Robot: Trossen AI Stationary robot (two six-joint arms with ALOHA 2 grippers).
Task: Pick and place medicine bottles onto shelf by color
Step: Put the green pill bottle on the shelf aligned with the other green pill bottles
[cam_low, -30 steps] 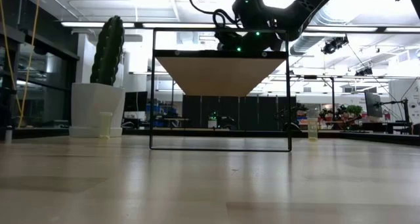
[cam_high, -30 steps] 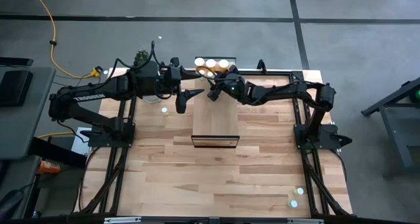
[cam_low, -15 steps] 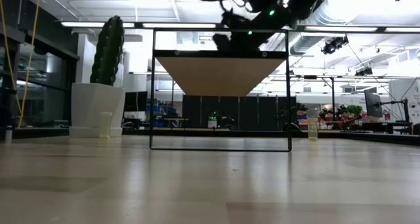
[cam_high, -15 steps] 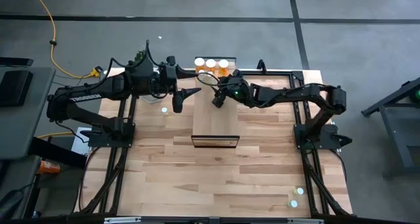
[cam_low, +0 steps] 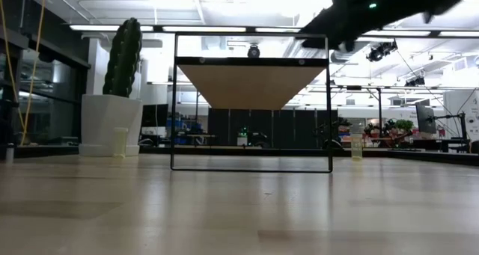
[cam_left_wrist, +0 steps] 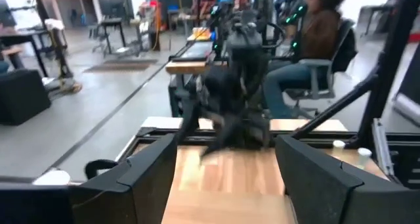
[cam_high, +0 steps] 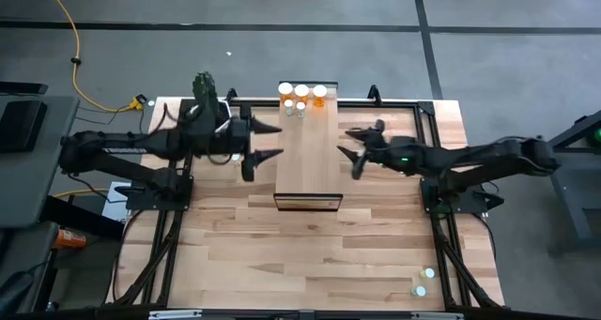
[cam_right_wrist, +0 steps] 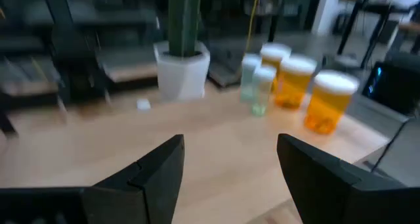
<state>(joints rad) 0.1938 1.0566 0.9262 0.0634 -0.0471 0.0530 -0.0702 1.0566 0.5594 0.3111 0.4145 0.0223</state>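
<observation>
The shelf [cam_high: 308,160] stands mid-table. At its far end stand three orange medicine bottles [cam_high: 301,91] [cam_right_wrist: 295,83], with two small pale green ones [cam_high: 294,106] [cam_right_wrist: 257,86] in front of them. My left gripper [cam_high: 270,142] [cam_left_wrist: 226,184] hovers open and level at the shelf's left side. My right gripper [cam_high: 353,146] [cam_right_wrist: 230,184] hovers open just off the shelf's right side, pointing across it. Both hold nothing. More small bottles stand on the table at the near right [cam_high: 421,284], and one [cam_low: 120,141] stands left of the shelf.
A cactus in a white pot [cam_high: 203,87] [cam_right_wrist: 184,73] stands at the table's far left corner. A small bottle [cam_low: 356,146] stands to the right of the shelf frame in the low view. Beyond the table, a person [cam_left_wrist: 315,33] sits on a chair.
My right gripper has drawn back from the bottles at the shelf's far end. It moved toward the table's right edge and a little nearer, off the shelf, and stayed open. The pale green bottles now show uncovered. My left gripper has sunk slightly beside the shelf, still open.
</observation>
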